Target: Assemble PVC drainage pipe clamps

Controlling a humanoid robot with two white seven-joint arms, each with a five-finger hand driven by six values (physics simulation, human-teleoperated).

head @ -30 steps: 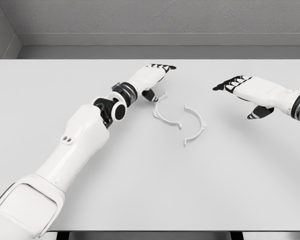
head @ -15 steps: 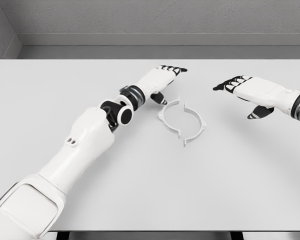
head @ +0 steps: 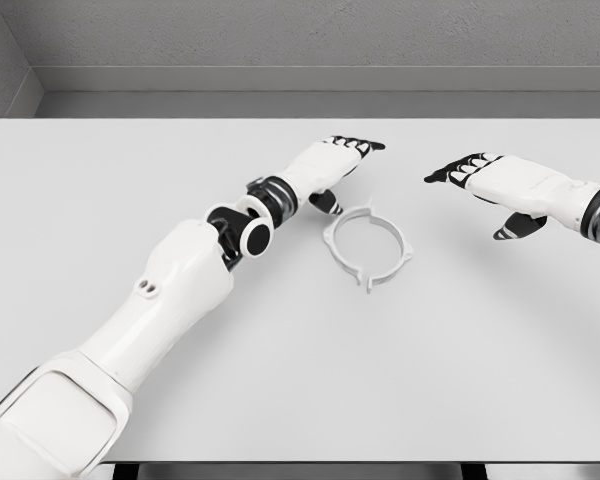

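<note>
Looking down from my head: the two clamp halves [head: 369, 245] lie on the table [head: 300, 370] as a near-closed ring, just below my left hand [head: 330, 162], whose thumb sits beside its rim, fingers relaxed, holding nothing. My right hand [head: 500, 180] hovers farther off, fingers loose too.

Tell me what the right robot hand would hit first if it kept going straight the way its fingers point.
Probably the left robot hand. The right robot hand points leftward across the table, passing behind the clamp ring; depth is unclear, so it might miss.
</note>
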